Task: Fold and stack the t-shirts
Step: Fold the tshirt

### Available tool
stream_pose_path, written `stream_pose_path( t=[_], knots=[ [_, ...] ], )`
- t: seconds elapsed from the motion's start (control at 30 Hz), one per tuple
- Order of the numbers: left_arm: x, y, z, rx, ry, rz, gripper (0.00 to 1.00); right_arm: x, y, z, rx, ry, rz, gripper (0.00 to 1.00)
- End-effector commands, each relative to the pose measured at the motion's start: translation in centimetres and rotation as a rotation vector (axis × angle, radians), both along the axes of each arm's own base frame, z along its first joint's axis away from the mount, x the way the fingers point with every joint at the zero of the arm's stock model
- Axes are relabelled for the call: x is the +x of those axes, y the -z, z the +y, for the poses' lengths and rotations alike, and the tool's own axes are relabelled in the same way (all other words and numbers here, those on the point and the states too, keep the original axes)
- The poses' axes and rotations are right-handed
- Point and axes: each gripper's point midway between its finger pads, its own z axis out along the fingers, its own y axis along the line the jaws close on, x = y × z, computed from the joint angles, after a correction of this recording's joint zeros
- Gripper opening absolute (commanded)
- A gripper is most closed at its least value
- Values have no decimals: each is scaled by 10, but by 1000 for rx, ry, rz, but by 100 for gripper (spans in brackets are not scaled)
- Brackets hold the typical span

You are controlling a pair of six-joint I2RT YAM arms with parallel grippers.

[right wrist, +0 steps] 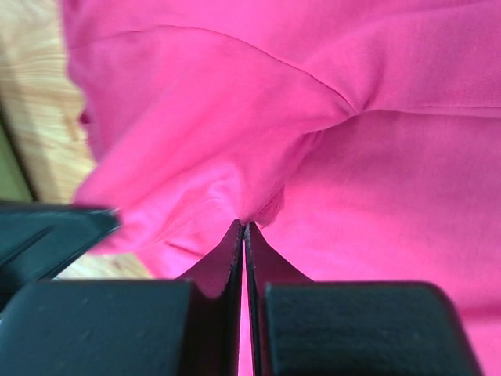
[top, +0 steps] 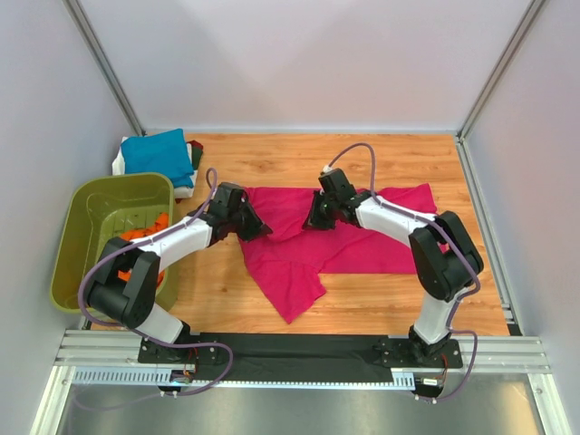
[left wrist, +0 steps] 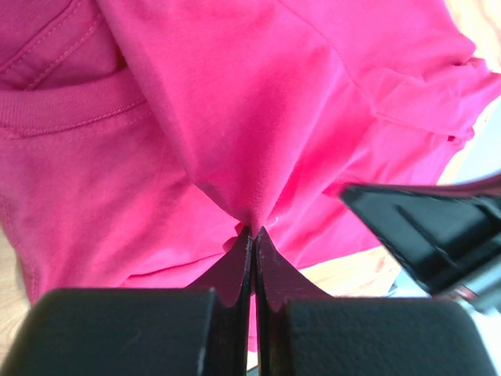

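Double pinch on your pink shirt (top: 362, 252)
Left gripper (left wrist: 252, 231) and right gripper (right wrist: 243, 225) are each clamped tight on a fold of it, mate.

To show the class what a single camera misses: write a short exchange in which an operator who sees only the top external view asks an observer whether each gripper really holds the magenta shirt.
Operator: From above the arms hide the fingertips. Does the left side hold the magenta t-shirt?
Observer: Yes. The left gripper is shut on a pinched peak of the cloth.
Operator: And the right side?
Observer: The right gripper is shut on a small raised fold of the same shirt.
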Motion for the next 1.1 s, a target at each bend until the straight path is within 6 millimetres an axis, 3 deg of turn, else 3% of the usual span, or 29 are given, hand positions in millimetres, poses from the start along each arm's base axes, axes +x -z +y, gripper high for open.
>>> stream_pose_path(
  t=[0.0, 0.33, 0.63, 0.77, 0.93, 1.07],
  knots=[
    [0, -18, 0, -15, -4, -3, 0, 3, -35, 3, 28, 0, -64, 0],
    [-10, 9, 6, 28, -21, 81, 0, -24, -28, -14, -4, 6, 5, 0],
    [-13, 20, 8, 48, -17, 105, 2, -33, -17, -25, -52, 9, 34, 0],
    [-21, 31, 17, 81, -30, 119, 20, -38, 0, -28, -80, 0, 69, 0],
    [-23, 32, 20, 95, -19, 103, 35, -42, 16, -28, -110, -22, 109, 1],
    [-13, 12, 23, 138, 26, 7, 53, -35, 2, -26, -124, -55, 73, 28]
  ],
)
